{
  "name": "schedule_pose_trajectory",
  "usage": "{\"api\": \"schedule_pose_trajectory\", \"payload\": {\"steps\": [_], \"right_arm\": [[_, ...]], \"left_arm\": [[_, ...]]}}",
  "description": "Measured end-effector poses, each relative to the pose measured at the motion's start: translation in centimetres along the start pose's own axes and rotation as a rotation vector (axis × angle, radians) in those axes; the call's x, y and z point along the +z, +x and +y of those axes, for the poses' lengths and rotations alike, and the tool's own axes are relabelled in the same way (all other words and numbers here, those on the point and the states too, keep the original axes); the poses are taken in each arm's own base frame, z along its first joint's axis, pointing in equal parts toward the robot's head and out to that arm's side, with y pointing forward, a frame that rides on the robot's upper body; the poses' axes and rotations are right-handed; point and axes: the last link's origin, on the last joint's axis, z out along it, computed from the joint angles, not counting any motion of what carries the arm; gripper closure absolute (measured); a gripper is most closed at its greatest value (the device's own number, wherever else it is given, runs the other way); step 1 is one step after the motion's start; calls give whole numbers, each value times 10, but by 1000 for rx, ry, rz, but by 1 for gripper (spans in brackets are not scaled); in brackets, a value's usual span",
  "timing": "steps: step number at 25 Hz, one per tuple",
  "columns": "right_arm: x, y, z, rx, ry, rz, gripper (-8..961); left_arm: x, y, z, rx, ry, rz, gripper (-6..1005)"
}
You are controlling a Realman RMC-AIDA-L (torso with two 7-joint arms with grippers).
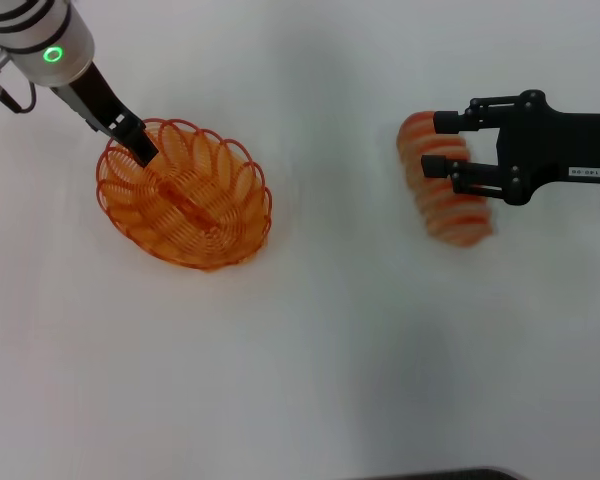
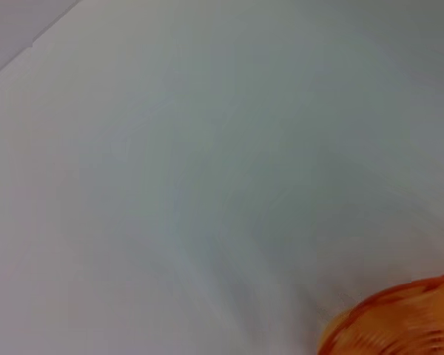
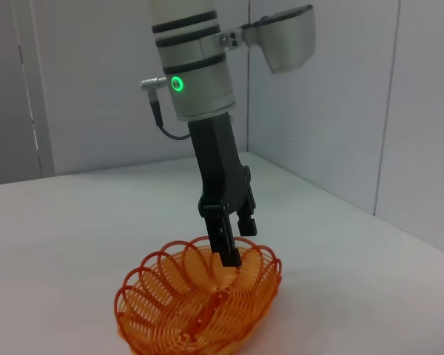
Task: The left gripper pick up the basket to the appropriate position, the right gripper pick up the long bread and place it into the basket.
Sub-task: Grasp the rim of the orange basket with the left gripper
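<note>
The orange wire basket (image 1: 185,195) sits at the left of the white table, and its edge shows in the left wrist view (image 2: 399,322). My left gripper (image 1: 137,143) reaches down onto its far left rim. In the right wrist view one of its fingers (image 3: 226,248) is inside the basket (image 3: 200,307) and the other is just outside, the two wide apart. The long bread (image 1: 450,205), tan with orange-red stripes, lies at the right. My right gripper (image 1: 438,144) comes in from the right, open, with its fingers spread over the bread's far half.
The white table (image 1: 330,350) stretches between the basket and the bread and towards the front. A dark edge (image 1: 430,474) shows at the very front. Grey wall panels (image 3: 340,111) stand behind the table in the right wrist view.
</note>
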Motion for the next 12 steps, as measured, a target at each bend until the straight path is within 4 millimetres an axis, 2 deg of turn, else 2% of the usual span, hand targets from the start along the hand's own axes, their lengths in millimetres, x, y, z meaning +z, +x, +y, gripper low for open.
{"api": "schedule_pose_trajectory", "payload": {"steps": [12], "right_arm": [[0, 2, 2, 3, -2, 5, 422]], "left_arm": [[2, 1, 7, 17, -8, -15, 285]]}}
